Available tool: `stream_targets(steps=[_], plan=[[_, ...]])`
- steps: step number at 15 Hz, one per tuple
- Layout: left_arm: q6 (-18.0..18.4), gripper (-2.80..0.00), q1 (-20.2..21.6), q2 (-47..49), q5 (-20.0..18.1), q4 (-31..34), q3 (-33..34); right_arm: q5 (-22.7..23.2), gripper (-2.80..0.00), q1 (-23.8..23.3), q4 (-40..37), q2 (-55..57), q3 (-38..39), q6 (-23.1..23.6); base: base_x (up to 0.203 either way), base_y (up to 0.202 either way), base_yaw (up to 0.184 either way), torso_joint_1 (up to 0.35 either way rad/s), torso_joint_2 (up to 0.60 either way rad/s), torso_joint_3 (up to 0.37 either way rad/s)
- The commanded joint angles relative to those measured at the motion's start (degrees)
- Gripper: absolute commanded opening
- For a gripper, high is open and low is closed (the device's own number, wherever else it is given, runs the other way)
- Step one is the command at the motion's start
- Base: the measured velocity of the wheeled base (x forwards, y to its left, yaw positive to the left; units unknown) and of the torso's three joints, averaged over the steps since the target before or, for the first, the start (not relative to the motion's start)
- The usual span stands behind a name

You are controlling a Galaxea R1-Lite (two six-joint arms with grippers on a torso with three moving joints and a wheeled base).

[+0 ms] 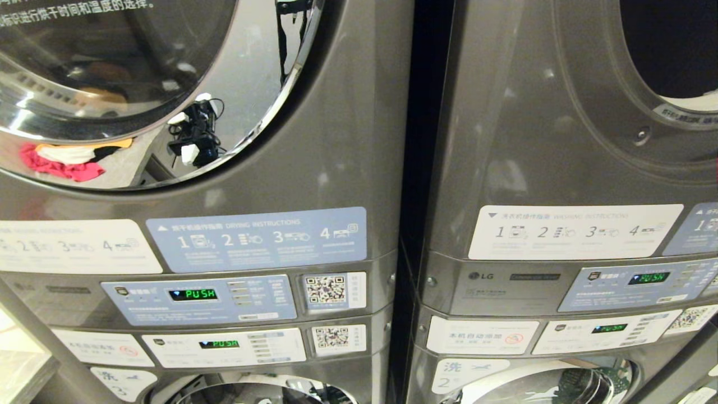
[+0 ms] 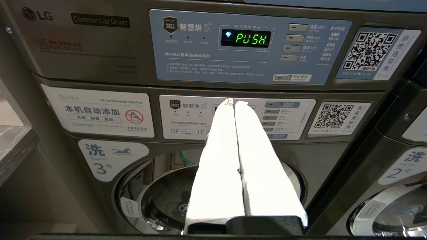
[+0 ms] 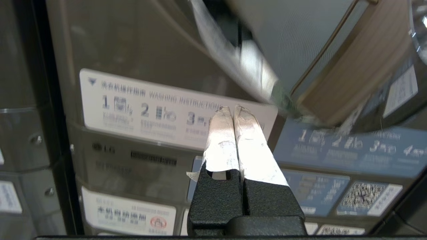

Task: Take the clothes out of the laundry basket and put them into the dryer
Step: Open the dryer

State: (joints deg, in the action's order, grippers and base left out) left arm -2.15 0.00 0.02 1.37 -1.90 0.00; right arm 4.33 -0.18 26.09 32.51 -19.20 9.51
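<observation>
Two grey stacked LG machines fill the head view, each with a dryer above a washer. The left dryer's round door (image 1: 140,84) is shut, and its glass mirrors pink and yellow clothes (image 1: 61,160). The right dryer's opening (image 1: 673,50) is dark and has no door across it. The laundry basket is out of view. My left gripper (image 2: 232,101) is shut and empty, and points at the left washer's control panel (image 2: 186,116). My right gripper (image 3: 232,108) is shut and empty in front of the right stack's washing-instructions label (image 3: 150,106), below the dryer's round rim (image 3: 233,63).
Both dryer displays read PUSH (image 1: 193,294) (image 1: 649,278). A narrow dark gap (image 1: 418,168) separates the two stacks. Washer 3's round door (image 2: 160,200) is below the left gripper. A stone counter edge (image 2: 13,146) stands at the far left.
</observation>
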Motion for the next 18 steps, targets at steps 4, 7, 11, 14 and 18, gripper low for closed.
stream_targets(steps=[4,7,11,14,18], plan=[[0.0,-2.8,0.0,0.0,0.0,0.0,0.8,0.0,-2.8,0.0,8.4,10.3,-2.0,-1.1,0.0,0.0,0.0,0.0,0.0,0.0],[0.0,-2.8,0.0,0.0,0.0,0.0,0.8,0.3,-2.8,0.1,9.8,12.3,-1.8,-2.1,0.0,0.0,0.0,0.0,0.0,0.0],[0.1,-2.8,0.0,0.0,0.0,0.0,0.8,0.2,-2.8,0.1,10.8,12.7,-1.2,-2.2,0.0,0.0,0.0,0.0,0.0,0.0],[0.2,-2.8,0.0,0.0,-0.1,0.0,0.8,0.0,-2.8,0.0,11.3,12.0,-0.7,-2.5,0.0,0.0,0.0,0.0,0.0,0.0],[0.2,-2.8,0.0,0.0,-0.1,0.0,0.8,-0.5,-2.8,-0.3,11.2,7.1,-0.7,-7.9,0.0,0.0,0.0,0.0,0.0,0.0]])
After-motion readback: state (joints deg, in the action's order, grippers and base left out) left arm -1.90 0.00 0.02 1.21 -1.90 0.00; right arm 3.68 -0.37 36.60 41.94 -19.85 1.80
